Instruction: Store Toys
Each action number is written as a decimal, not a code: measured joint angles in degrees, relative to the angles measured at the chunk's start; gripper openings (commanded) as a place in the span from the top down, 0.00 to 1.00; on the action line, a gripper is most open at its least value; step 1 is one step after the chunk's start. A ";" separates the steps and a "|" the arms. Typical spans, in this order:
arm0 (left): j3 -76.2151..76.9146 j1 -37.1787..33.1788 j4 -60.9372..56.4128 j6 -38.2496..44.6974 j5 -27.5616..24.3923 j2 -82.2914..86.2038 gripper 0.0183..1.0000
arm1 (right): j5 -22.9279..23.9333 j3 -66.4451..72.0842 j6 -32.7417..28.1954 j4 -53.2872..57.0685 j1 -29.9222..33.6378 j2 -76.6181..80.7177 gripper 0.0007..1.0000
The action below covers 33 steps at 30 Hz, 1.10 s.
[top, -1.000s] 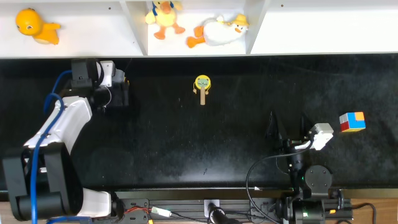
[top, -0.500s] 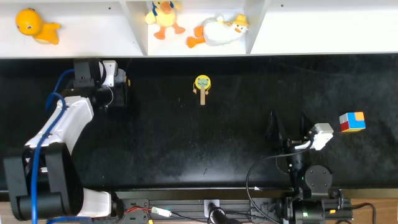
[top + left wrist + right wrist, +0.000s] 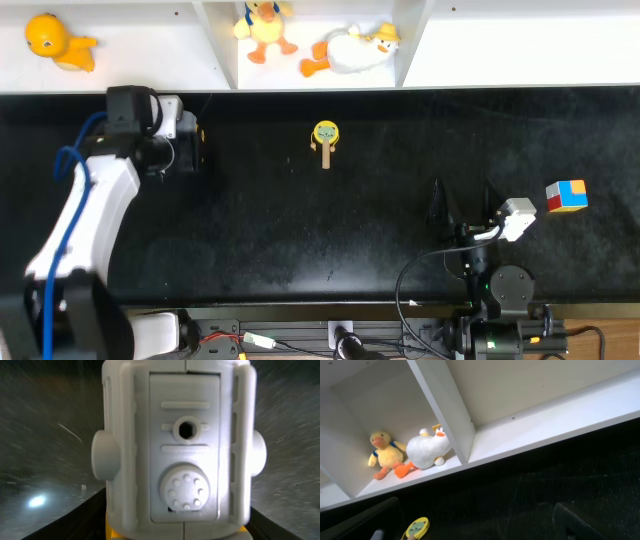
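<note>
Left claw (image 3: 190, 150) is clamped on a grey toy robot (image 3: 177, 445) at the desk's (image 3: 300, 230) far left. Right claw (image 3: 462, 200) gapes wide at near right.

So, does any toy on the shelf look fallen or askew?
Yes: the white plush duck in the middle compartment seems tipped onto its side, beside the upright yellow plush duck.

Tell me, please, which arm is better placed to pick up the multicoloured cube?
Right: the cube lies near the right end effector, which is open and empty; the left end effector, far left, holds a grey toy.
</note>
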<state>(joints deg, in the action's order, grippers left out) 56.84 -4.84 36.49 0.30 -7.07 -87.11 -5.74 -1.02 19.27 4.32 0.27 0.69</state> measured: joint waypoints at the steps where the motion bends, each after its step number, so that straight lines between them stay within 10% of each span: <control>1: 0.11 0.00 -0.24 0.00 0.00 1.55 0.90 | 0.02 0.00 0.02 0.00 0.00 0.00 0.00; 33: 0.85 0.00 -44.41 4.55 -0.66 -9.07 0.98 | 0.02 0.00 0.00 0.00 0.00 0.00 0.00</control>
<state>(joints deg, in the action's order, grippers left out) 57.69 -4.84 -7.92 4.84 -7.73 -96.18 -5.72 -1.02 19.27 4.32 0.27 0.69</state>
